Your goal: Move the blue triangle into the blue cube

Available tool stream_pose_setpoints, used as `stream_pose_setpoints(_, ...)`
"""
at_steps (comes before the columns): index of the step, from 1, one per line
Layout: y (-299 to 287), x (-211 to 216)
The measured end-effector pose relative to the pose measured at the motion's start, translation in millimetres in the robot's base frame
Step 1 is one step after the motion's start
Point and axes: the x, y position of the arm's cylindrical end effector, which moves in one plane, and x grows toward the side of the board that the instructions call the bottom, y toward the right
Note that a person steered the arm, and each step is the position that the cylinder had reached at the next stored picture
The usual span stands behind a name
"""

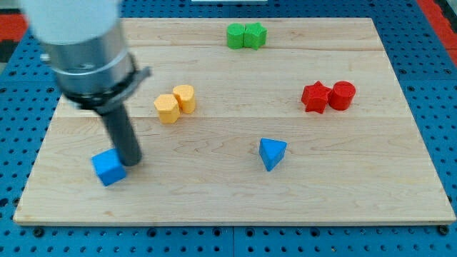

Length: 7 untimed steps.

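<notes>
My tip: a bare dark rod with nothing to clamp, its end touching the blue cube at the cube's right.
Blue triangle: small blue wedge, point toward the view's bottom.
Triangle's place: well apart, right of my tip, mid-board.

The desk is pale wood with fine grain lines, set on a bright blue pegboard dotted with dark holes. The blue cube and blue triangle share one vivid blue. Two green blocks are bright green, two yellow blocks orange-yellow, and the red star and red cylinder plain red. My tip is dark grey.
</notes>
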Motion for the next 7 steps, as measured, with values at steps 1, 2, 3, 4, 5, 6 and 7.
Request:
stream_pose_setpoints(1, 62, -9)
stream_pose_setpoints(2, 102, -27)
stream_pose_setpoints(3, 124, -29)
stream_pose_setpoints(4, 125, -31)
stream_pose_setpoints(5, 169, -41)
stream_pose_setpoints(6, 226, -52)
stream_pose_setpoints(7, 233, -33)
